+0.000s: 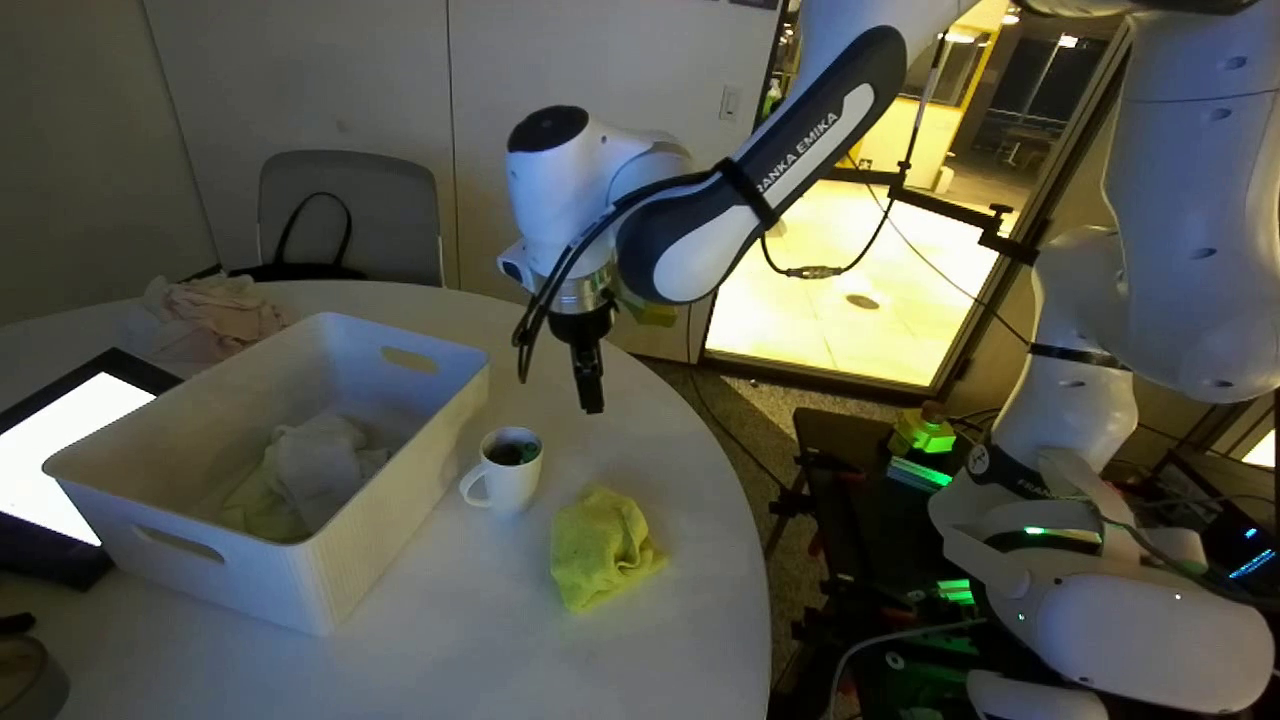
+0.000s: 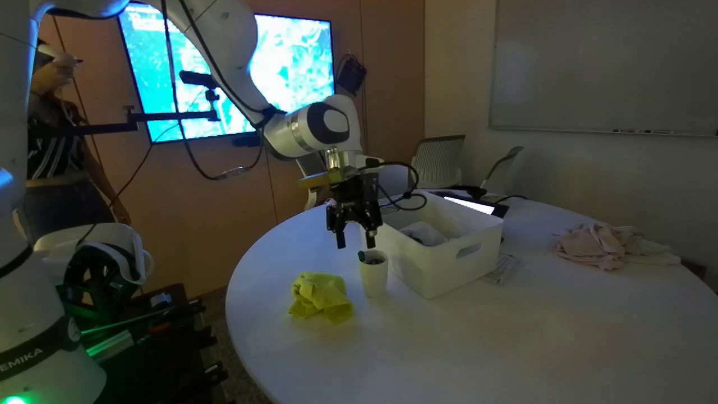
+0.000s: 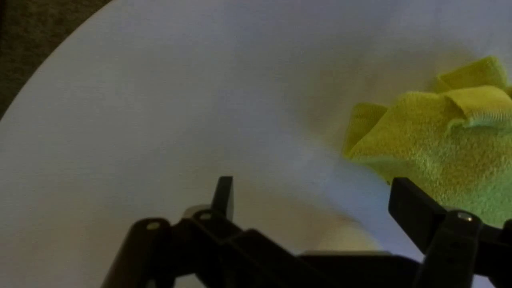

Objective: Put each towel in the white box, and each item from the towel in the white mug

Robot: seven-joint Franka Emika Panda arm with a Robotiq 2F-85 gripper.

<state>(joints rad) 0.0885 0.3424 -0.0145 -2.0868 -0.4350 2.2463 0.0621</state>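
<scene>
Pincer (image 2: 355, 245) hangs over the counter (image 1: 480, 640), jaws spread wide apart. White mug (image 1: 515, 475) near it stands upright, handle on the side, dark inside with something green (image 2: 362, 256) poking up at the rim. Just beside that, on the counter, there's the yellow-green towel (image 1: 600, 550), super fuzzy up close in the wrist view, scrunched into a lumpy heap with corners flopped over. Other side of the mug is the big white box (image 1: 375, 535). Rumpled cloth (image 1: 310, 475) in there, partly whitish, partly yellow-green, can't tell if it's one piece or two.
</scene>
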